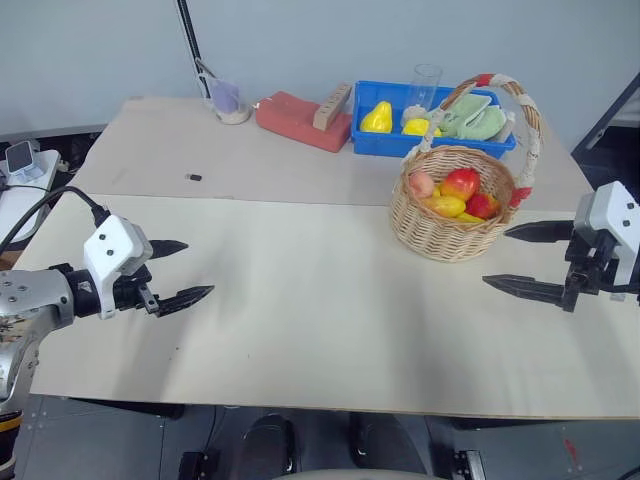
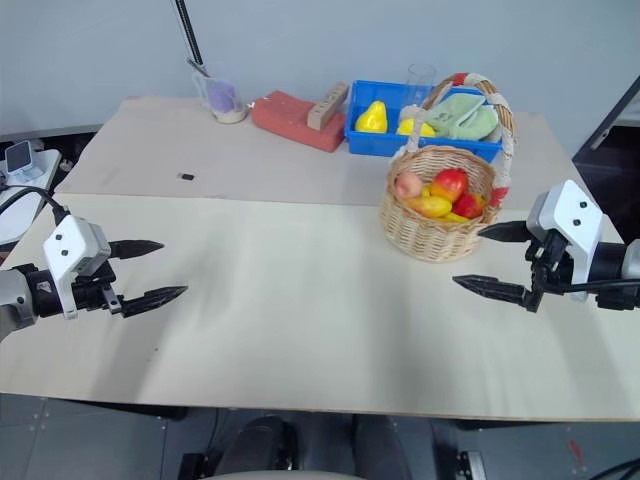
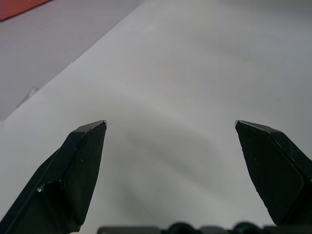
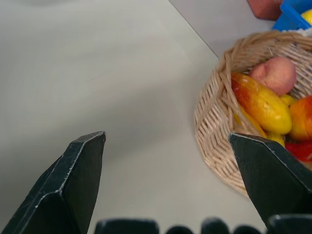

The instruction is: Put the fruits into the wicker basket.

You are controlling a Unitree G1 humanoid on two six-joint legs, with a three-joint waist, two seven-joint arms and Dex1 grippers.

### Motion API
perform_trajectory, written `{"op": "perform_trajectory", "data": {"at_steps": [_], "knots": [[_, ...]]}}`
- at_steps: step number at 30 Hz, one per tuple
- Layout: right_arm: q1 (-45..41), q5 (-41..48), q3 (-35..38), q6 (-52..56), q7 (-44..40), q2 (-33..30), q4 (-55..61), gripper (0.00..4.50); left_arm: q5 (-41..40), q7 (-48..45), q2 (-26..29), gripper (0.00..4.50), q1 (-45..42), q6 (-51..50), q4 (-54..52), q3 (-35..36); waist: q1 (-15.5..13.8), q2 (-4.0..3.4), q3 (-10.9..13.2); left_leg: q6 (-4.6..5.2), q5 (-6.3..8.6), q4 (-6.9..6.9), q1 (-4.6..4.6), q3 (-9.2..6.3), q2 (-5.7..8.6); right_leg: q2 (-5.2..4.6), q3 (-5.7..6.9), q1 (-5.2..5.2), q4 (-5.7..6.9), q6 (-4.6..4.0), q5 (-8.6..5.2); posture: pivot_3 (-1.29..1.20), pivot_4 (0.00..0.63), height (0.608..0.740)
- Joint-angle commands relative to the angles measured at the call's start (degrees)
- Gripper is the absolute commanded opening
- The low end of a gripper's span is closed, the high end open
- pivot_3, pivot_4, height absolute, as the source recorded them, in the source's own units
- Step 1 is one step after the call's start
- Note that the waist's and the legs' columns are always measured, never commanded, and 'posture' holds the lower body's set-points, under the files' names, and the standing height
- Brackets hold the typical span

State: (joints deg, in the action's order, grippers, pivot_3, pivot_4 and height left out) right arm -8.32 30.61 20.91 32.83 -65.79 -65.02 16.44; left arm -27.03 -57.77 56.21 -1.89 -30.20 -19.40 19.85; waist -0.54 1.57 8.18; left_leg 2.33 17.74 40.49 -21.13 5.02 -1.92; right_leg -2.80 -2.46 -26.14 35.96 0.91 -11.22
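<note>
1. my right claw (image 1: 517, 257) hangs beside the basket (image 1: 452, 235), fingers spread wide, gripping nothing.
2. my left claw (image 1: 186, 271) hovers over the bare table (image 1: 320, 330), well apart from the basket, fingers spread too.
3. mango (image 4: 261, 103) and peach (image 4: 276, 74) both lie inside the basket, touching, among other fruit.
4. blue tray (image 1: 372, 142) sits just behind the basket.

A pale beige desk (image 1: 300, 330) is spreading across the scene, with a seam running from side to side between its near and far boards. A plain grey-white wall (image 1: 300, 40) is standing behind its far edge. A thin black pole (image 1: 188, 35) is leaning up against that wall near the far left corner. Dark grey floor (image 1: 100, 440) is showing below the desk's near edge. Soft, even light is falling over everything.
</note>
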Motion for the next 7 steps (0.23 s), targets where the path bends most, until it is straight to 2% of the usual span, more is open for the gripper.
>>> {"op": "perform_trajectory", "data": {"at_steps": [1,7], "knots": [[-1.0,0.1,0.1,-1.0,-1.0,-0.7,-0.5,4.46,-0.6,0.5,0.6,4.5,-0.5,-0.3,-1.4,1.4,-0.1,0.0,0.0,0.0,0.0,0.0,0.0,0.0,0.0,0.0,0.0,0.0,0.0,-0.03,0.02,0.0,0.15,0.703],[-0.7,0.1,0.2,-1.1,-0.8,-0.3,-0.5,4.46,-1.1,0.8,0.7,4.5,-2.8,-1.2,-0.6,0.3,0.0,0.0,0.0,0.0,0.0,0.0,0.0,0.02,-0.01,0.02,0.01,-0.01,0.02,-0.18,0.11,0.0,0.15,0.703]]}}
